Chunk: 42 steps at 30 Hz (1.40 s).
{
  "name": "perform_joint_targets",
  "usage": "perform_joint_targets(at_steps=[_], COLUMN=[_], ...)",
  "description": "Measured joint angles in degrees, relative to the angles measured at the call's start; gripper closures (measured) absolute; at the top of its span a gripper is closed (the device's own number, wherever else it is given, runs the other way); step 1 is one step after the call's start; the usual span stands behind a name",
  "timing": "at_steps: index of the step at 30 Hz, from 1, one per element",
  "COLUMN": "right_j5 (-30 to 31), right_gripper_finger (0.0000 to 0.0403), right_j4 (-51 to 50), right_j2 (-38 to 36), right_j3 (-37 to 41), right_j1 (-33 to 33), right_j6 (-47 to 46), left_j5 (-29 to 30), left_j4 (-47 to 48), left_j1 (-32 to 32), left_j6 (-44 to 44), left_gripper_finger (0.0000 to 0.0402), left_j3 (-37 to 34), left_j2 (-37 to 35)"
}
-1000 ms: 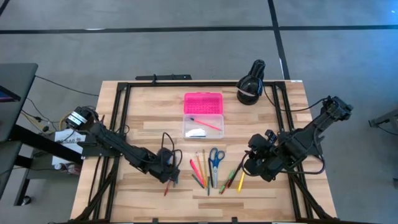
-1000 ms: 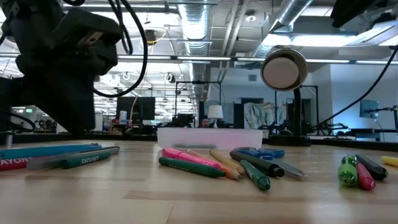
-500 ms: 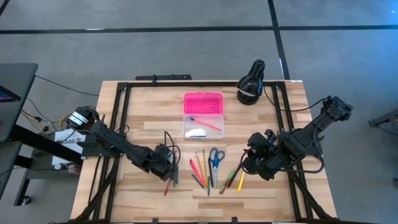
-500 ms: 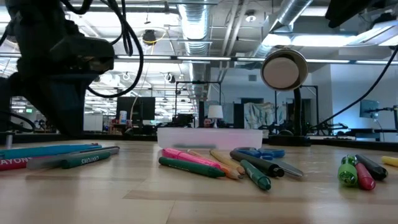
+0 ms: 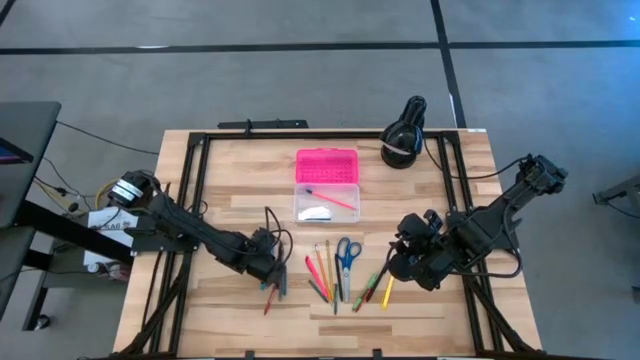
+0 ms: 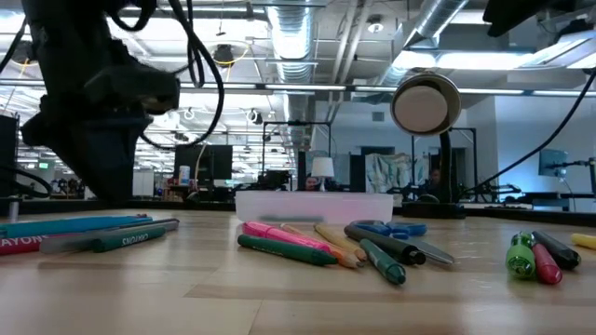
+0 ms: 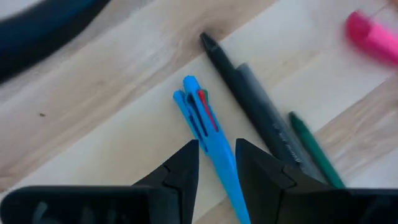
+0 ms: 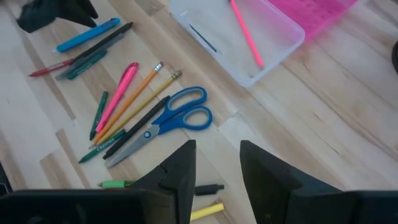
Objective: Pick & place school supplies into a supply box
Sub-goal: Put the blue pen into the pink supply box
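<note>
Table [image 5: 440, 180] with open box [image 5: 327, 200] near its middle, pink lid [image 5: 327, 165] flipped back on the far side; box holds a pink pen [image 8: 247, 34] and something pale, hard to tell what. Landmark: box. Black round device [image 5: 404, 132] beyond box's right corner. Main pile of supplies just in front of box: scissors [image 5: 346, 255], pencils, pink pen, green markers. Small cluster in front and to the left of box: blue pen [image 7: 208, 124], black pen [image 7: 249, 99], green one beside them. Left gripper [image 5: 272, 278] sits low over this cluster, fingers parted either side of the blue pen, not clamped yet, probably. Right gripper [image 5: 402, 262] waits in front-right of box, released, empty. Step: first reach for the blue pen. Next: pinch it, lift, carry back to box, drop in
</note>
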<state>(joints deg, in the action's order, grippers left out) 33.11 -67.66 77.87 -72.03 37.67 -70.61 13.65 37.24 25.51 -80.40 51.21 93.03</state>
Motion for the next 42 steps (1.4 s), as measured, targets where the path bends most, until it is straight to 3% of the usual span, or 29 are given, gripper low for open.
perform_joint_targets(at_steps=[15,27,32,36,42], right_j5=[-0.25,-0.27,-0.26,-0.26,-0.25], right_gripper_finger=[0.0285,0.0285,0.0285,0.0285,0.0285], right_j4=[2.18,4.38,5.73,6.92,7.39], right_j2=[0.02,0.02,0.02,0.02,0.02], right_j3=[0.02,0.02,0.02,0.02,0.02], right_j1=[-0.58,-0.65,-0.63,-0.63,-0.63], right_j6=[0.0,0.04,0.04,0.04,0.04], left_j5=[-4.01,-6.4,-6.82,-7.45,-6.82], left_j4=[-2.16,3.37,3.88,3.99,7.88], left_j1=[0.1,0.1,-0.26,-1.48,-3.12], left_j6=[4.92,34.78,48.13,51.04,55.5], left_gripper_finger=[0.0302,0.0349,0.0344,0.0338,0.0361], left_j3=[0.4,0.49,0.49,0.58,4.09], left_j2=[6.76,6.5,6.46,6.43,6.58])
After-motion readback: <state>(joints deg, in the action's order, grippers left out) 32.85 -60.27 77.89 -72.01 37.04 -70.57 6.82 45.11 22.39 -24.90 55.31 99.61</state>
